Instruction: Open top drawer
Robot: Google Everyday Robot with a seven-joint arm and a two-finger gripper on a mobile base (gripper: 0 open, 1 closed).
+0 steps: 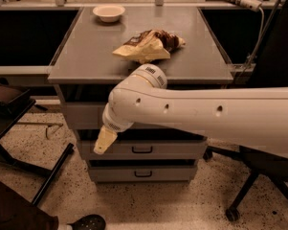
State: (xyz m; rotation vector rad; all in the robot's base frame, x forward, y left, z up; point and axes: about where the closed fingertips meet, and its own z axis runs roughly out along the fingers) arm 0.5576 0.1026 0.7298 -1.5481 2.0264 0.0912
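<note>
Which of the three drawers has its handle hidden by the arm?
The top drawer, the tallest front just under the tabletop. The middle drawer and bottom drawer both show black handles. The gripper hangs at the middle drawer's left end.

The white arm (205, 114) reaches in from the right edge of the frame, across the front of the grey cabinet (86, 51). Its gripper (101, 142) hangs left of centre, just below the top drawer (81, 116), over the left end of the middle drawer (172, 150). On the cabinet top sit a white bowl (108, 12), upper left, and a crumpled snack bag (148, 44).
</note>
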